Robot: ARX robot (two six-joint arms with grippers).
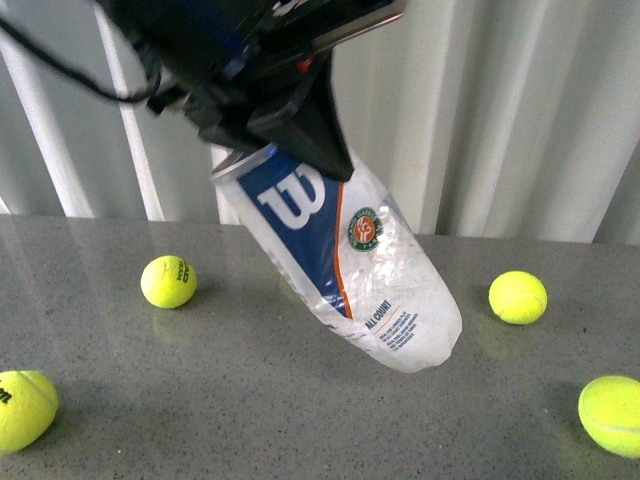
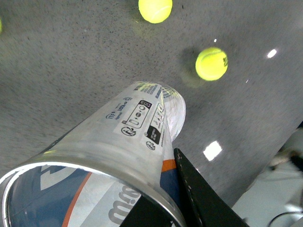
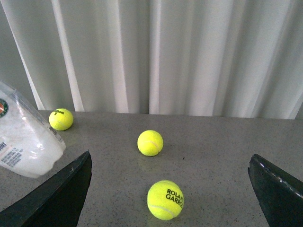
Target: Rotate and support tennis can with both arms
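The tennis can is a clear tube with a blue Wilson label and an orange stripe. It hangs tilted over the grey table, silver rim up and to the left, closed end low and to the right. My left gripper is shut on the rim end from above; in the left wrist view its black fingers clamp the can wall. My right gripper stands open above the table, nothing between its fingers. The can's closed end shows off to one side of it, apart from it.
Yellow-green tennis balls lie loose on the table: one left of the can, one right, and one near each front corner. Two balls lie ahead of the right gripper. White curtains hang behind.
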